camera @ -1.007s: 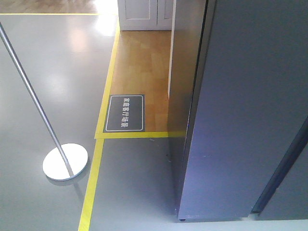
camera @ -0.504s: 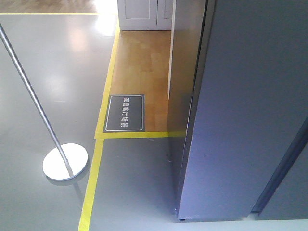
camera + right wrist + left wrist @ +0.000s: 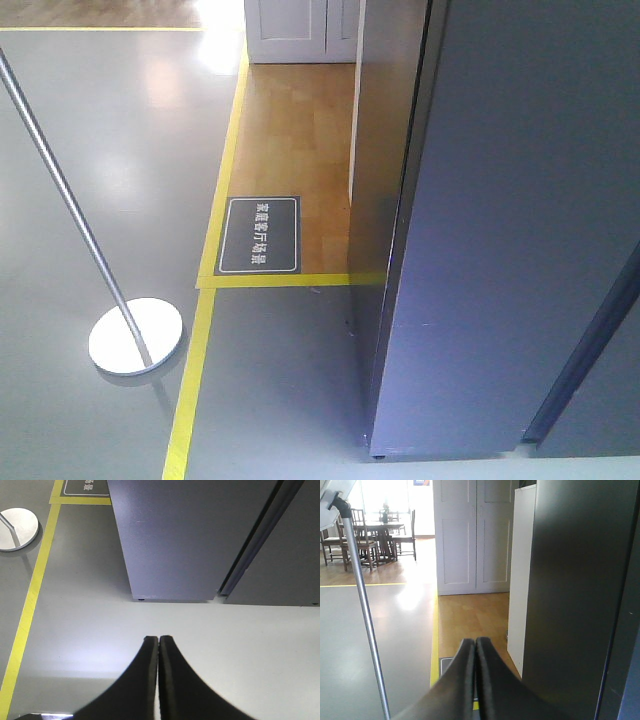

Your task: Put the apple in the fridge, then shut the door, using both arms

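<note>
A: Where do we stand with the left gripper [image 3: 475, 642]?

B: We see its two black fingers pressed together, nothing between them. Ahead and to its right rises the dark side of the fridge [image 3: 570, 595], with a white panel [image 3: 521, 575] just beyond it and the pale grey cabinet [image 3: 472, 535] further ahead. The thin metal pole [image 3: 364, 610] stands off to its left.

A: And the right gripper [image 3: 158, 640]?

B: Closed too, holding nothing, pointing down at the grey floor [image 3: 165, 625]. The fridge's lower corner sits just ahead of its tips, and the pole's round base [image 3: 17, 529] lies far ahead to the left by the yellow tape line [image 3: 30, 600].

A: The apple?

B: We cannot see it in any view.
</note>
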You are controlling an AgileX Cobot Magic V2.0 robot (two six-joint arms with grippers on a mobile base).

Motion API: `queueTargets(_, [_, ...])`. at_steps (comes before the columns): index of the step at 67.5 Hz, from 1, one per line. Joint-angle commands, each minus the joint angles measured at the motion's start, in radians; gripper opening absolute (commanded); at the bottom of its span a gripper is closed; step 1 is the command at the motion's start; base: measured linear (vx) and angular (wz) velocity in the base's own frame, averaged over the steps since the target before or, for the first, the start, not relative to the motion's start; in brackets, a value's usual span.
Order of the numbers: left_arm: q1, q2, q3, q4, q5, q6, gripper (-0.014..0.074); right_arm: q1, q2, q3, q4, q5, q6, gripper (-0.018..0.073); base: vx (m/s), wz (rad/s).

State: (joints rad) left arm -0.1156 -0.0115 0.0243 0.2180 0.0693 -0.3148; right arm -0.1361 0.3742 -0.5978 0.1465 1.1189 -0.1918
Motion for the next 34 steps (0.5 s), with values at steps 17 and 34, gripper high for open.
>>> queueTargets(17, [0.043, -0.020, 0.013, -0.273, -0.121, 0.287, -0.0006, -0.002, 0.010, -0.024, 0.005, -0.049, -0.002, -0.0003, 0.00, 0.00])
queueTargets(34, [0.063, -0.020, 0.013, -0.273, -0.124, 0.275, -0.0006, -0.002, 0.010, -0.024, 0.004, -0.049, -0.002, -0.0003, 0.00, 0.00])
